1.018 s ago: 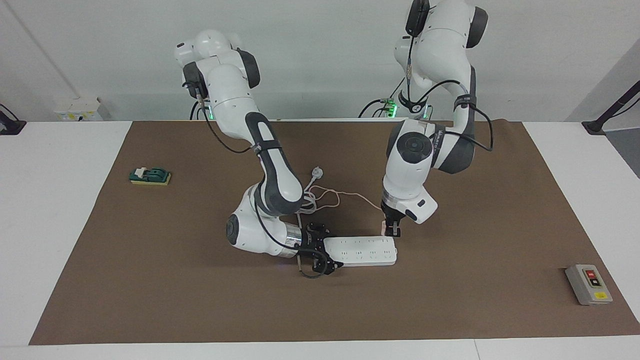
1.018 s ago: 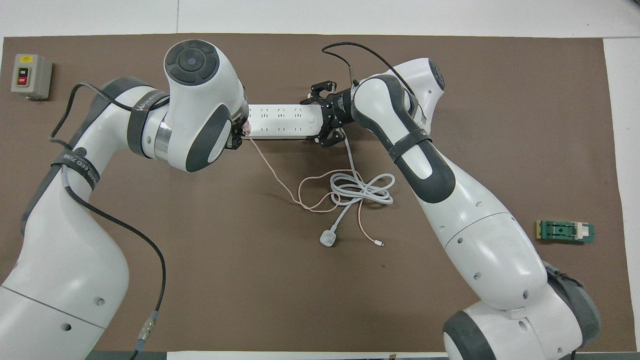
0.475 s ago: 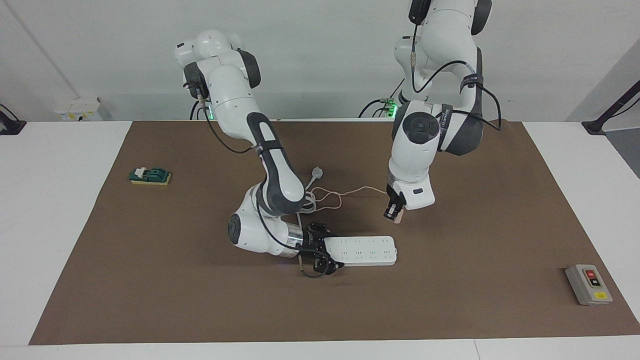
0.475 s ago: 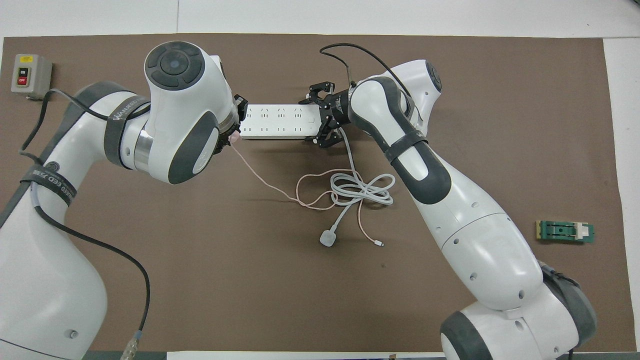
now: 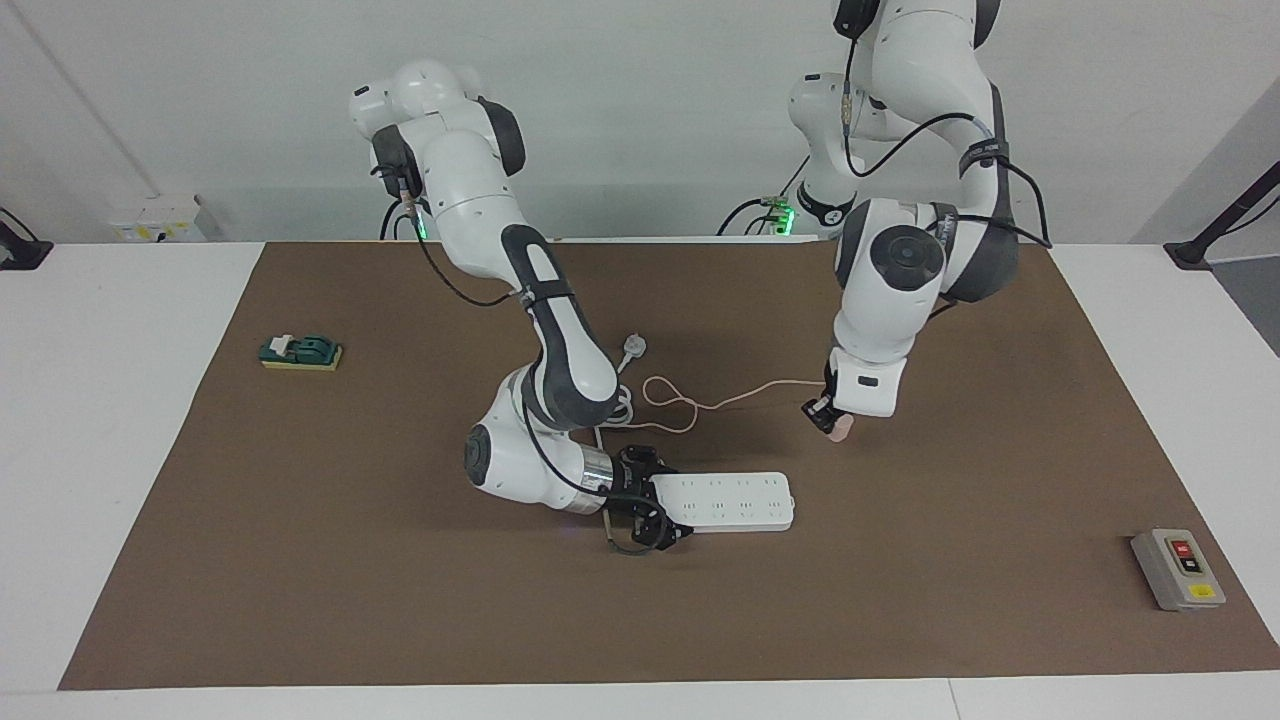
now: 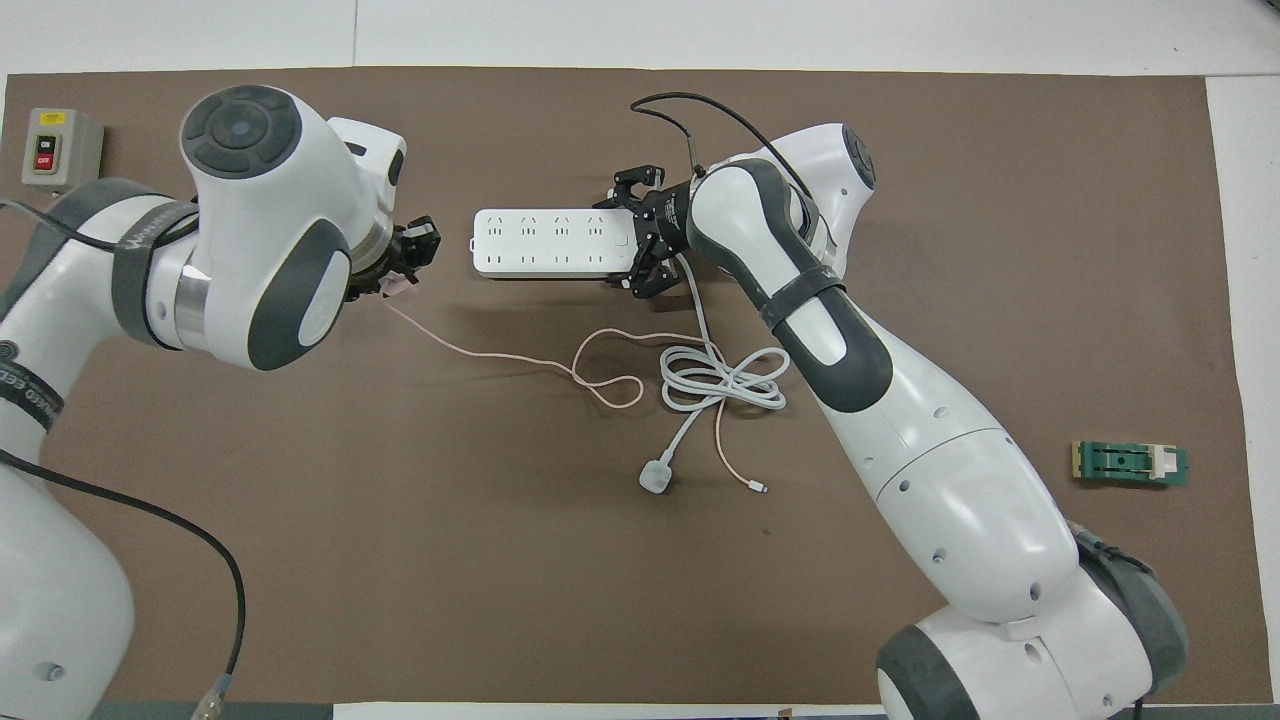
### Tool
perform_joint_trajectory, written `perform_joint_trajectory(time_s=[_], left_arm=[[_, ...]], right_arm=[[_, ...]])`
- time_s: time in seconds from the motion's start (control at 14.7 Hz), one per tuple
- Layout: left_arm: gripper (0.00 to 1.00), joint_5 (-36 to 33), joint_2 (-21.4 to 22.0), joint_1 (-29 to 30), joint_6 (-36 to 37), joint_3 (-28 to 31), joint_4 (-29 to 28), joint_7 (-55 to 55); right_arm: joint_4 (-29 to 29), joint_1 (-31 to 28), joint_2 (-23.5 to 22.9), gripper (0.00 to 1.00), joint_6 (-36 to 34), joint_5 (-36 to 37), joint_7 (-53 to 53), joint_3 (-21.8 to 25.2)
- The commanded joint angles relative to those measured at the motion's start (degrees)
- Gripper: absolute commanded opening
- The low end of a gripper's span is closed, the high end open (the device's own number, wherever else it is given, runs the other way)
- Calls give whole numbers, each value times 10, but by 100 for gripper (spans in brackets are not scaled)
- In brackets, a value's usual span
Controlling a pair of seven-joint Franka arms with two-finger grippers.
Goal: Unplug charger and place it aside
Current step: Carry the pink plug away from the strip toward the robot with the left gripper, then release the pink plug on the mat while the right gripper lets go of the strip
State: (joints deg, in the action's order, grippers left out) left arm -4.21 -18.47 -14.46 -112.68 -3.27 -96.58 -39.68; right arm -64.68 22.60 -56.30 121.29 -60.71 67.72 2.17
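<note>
The main risk now is the thin pink cable (image 5: pixel 735 398): it runs from the charger (image 5: pixel 838 428), which the left gripper (image 5: pixel 828 418) holds, toward the right arm's end of the tabletop (image 5: pixel 950 600), where it loops beside the coiled white cord (image 6: pixel 722 378) of the power strip (image 5: pixel 728 500). If the left arm carries the charger much farther toward its own end, the cable could pull taut, snag on that coil and drag it, or tug the small cube askew between the fingers. A drop from this height could also let the charger bounce or roll. The charger is free of the strip and hangs above bare brown mat, toward the left arm's end from the strip, with the fingers clamped on it. The left arm comes down from a raised elbow, its wrist angled so the gripper points down and slightly toward the strip. The right arm is folded low, forearm dropping steeply to the tabletop, wrist turned level; the right gripper (image 5: pixel 668 512) sits at the strip's end toward the right arm, its fingers spread across the strip's width and seemingly bracing it, though whether they press on it cannot be made out. A grey switch box (image 5: pixel 1177 568) and a green block (image 5: pixel 300 351) lie well clear.
</note>
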Motion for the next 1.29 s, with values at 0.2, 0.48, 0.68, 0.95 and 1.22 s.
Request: perform_joint_trajectory(time_s=[0.2, 0.48, 0.68, 0.95, 1.22], left_arm=[[0, 49, 82, 55, -69, -5, -148, 211], [0, 140, 157, 111, -69, -3, -273, 434], [0, 141, 180, 119, -86, -3, -330, 447], [0, 142, 196, 115, -98, -3, -369, 461], [0, 142, 212, 118, -132, -1, -410, 494]], right_arm=[[3, -19, 10, 100, -26, 26, -15, -1], [-25, -38, 39, 100, -41, 35, -22, 1], [-38, -39, 41, 100, -40, 35, -29, 1], [-40, -59, 56, 100, -66, 41, -29, 5], [-41, -84, 80, 100, -97, 67, -27, 6]])
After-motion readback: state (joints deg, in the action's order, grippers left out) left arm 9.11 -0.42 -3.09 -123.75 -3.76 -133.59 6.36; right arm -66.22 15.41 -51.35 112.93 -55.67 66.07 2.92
